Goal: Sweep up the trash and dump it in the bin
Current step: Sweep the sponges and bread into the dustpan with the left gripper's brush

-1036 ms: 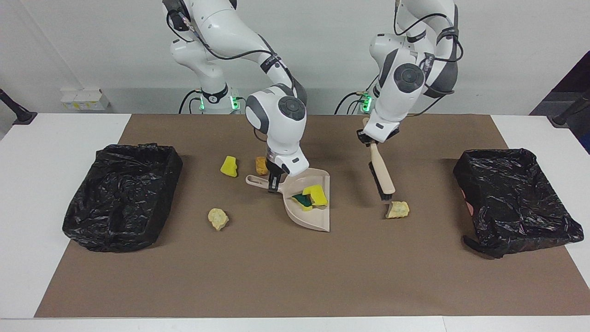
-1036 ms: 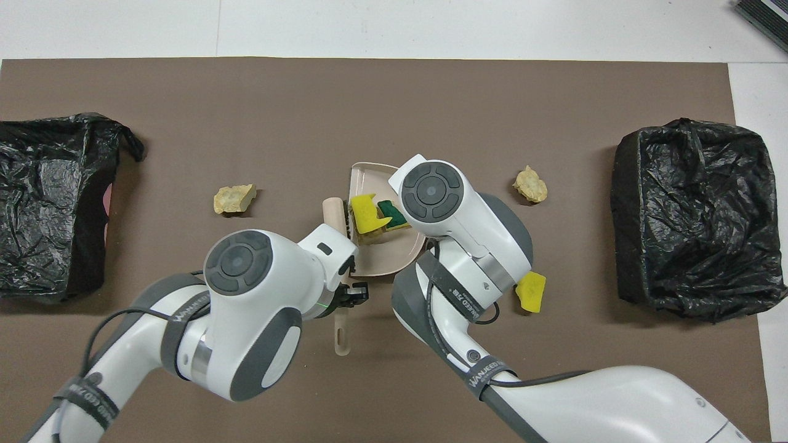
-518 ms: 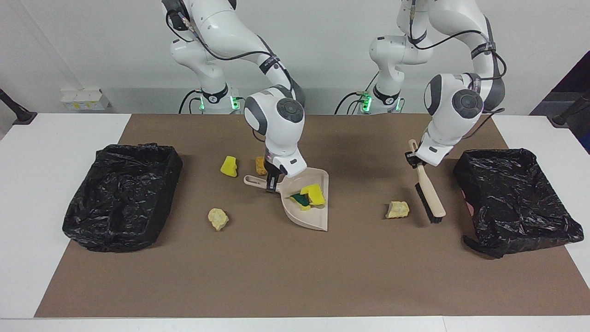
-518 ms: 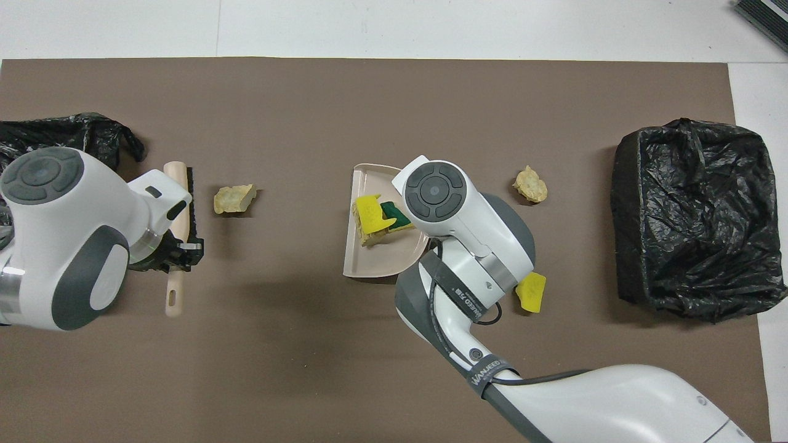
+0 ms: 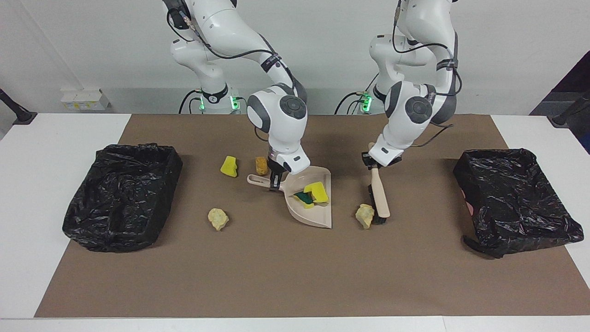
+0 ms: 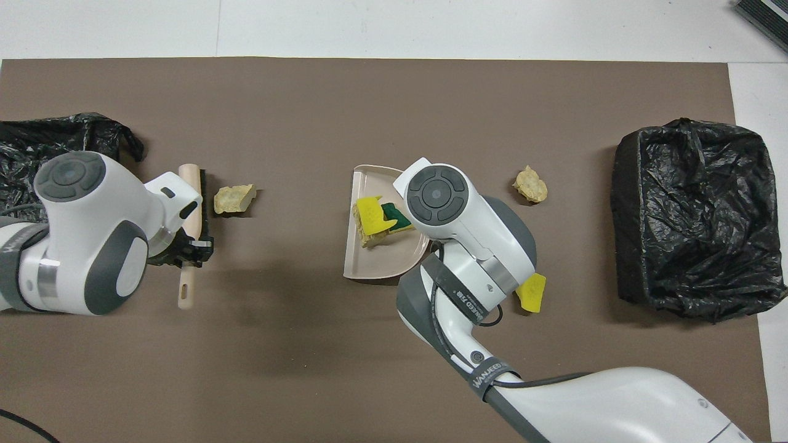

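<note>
My right gripper (image 5: 275, 181) is shut on the handle of the beige dustpan (image 5: 315, 217), which rests on the mat with yellow and green-backed sponges (image 5: 315, 192) in it. My left gripper (image 5: 378, 161) is shut on the handle of the beige brush (image 5: 381, 199). Its black bristles touch a pale wrinkly lump (image 5: 365, 216), which lies between brush and dustpan. In the overhead view the brush (image 6: 189, 184) stands beside that lump (image 6: 234, 198), and the dustpan (image 6: 375, 264) holds the sponges (image 6: 372, 212). The right gripper is hidden there under its arm.
A yellow sponge (image 5: 229, 166), an orange-brown lump (image 5: 261, 165) and a pale lump (image 5: 217, 218) lie on the mat toward the right arm's end. Black-lined bins stand at the right arm's end (image 5: 124, 198) and the left arm's end (image 5: 516, 198).
My left arm swung the brush out toward the bin at its end, then back, and pushed the pale lump toward the dustpan. The dustpan shifted slightly.
</note>
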`<act>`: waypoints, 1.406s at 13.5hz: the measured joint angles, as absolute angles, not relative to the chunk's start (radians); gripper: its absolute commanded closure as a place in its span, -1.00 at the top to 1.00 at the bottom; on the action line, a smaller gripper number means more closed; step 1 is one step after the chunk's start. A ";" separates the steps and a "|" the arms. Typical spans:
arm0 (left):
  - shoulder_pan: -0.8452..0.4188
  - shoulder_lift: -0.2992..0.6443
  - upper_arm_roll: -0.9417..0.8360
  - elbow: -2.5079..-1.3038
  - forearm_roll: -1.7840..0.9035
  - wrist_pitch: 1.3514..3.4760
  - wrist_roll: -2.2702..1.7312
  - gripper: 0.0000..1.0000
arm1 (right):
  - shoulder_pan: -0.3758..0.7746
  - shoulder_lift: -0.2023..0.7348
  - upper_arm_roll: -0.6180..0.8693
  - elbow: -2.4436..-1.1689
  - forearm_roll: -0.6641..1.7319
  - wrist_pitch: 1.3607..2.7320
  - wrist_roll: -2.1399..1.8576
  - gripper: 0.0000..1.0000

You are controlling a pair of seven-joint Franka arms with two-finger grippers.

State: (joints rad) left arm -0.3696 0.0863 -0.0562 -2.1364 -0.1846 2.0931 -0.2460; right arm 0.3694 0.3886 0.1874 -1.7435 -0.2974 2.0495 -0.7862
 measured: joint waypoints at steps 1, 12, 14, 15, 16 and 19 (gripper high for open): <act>-0.411 0.083 -0.057 -2.136 -0.205 2.096 -0.247 -1.00 | 0.369 0.388 0.187 -1.744 -0.297 2.050 -0.786 -1.00; -0.505 0.012 -0.019 -2.052 -0.187 1.915 -0.234 -1.00 | 0.369 0.388 0.187 -1.746 -0.297 2.050 -0.786 -1.00; -0.419 0.039 -0.012 -2.020 -0.153 1.915 -0.212 -1.00 | 0.368 0.388 0.187 -1.746 -0.297 2.050 -0.786 -1.00; -0.396 0.074 -0.010 -1.993 -0.149 1.915 -0.205 -1.00 | 0.368 0.388 0.187 -1.746 -0.297 2.050 -0.786 -1.00; -0.389 0.114 -0.009 -1.969 -0.147 1.917 -0.204 -1.00 | 0.368 0.388 0.187 -1.747 -0.297 2.050 -0.787 -1.00; -0.394 0.189 -0.027 -1.943 -0.147 1.971 -0.221 -1.00 | 0.368 0.387 0.187 -1.747 -0.297 2.051 -0.787 -1.00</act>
